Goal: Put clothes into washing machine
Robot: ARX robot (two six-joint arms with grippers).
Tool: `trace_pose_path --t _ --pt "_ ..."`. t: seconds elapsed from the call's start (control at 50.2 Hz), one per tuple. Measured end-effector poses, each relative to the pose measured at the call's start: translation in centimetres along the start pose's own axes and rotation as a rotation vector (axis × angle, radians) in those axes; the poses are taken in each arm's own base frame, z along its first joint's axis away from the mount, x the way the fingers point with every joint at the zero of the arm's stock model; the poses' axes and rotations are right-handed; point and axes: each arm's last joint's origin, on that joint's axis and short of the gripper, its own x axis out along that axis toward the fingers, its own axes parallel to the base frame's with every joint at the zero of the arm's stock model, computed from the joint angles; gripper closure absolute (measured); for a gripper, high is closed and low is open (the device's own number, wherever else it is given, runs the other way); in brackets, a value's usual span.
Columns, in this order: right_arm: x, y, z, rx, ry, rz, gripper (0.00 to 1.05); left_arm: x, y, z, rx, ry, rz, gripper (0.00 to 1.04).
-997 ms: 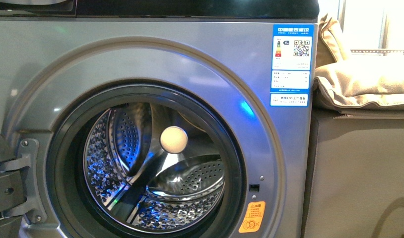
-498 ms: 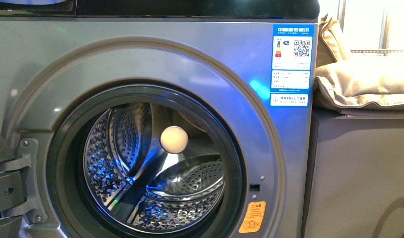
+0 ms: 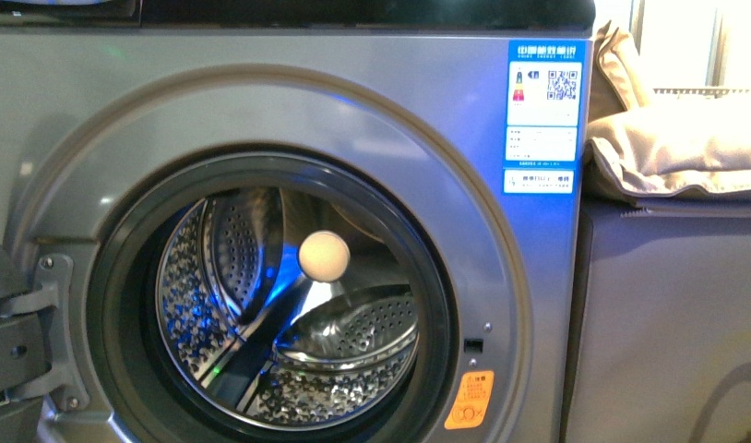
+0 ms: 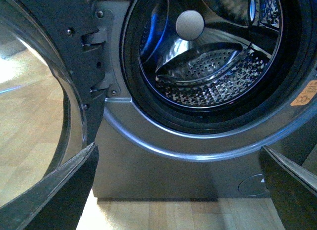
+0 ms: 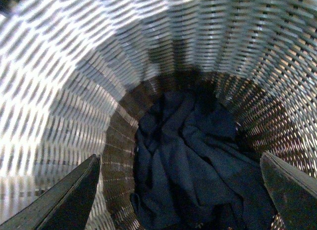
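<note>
Open washing machine, clothes in the basket
Front: shiny steel drum, blue-white label with a QR code, text too tiny. Left wrist: left gripper jaws wide, holding nothing, door swung out. Right wrist: right gripper spread wide too, over the navy clothes down in that wicker basket.

Beige cushion lies on grey cabinet beside bright window.

Navy clothes, silver-grey washing machine
</note>
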Motion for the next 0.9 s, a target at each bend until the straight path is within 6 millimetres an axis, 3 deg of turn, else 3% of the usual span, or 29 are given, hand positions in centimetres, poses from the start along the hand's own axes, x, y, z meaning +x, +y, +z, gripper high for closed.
trace_pose_path --t 0.339,0.698,0.897 --pt "6.6 -3.7 -3.7 -0.004 0.123 -0.069 0.08 0.0 0.0 0.0 0.0 0.0 0.0 0.07" --pt "12.9 -4.8 -8.0 0.003 0.23 -0.088 0.08 0.0 0.0 0.0 0.0 0.0 0.0 0.07" --pt "17.3 -5.4 -9.1 0.053 0.28 -0.099 0.08 0.0 0.0 0.0 0.0 0.0 0.0 0.07"
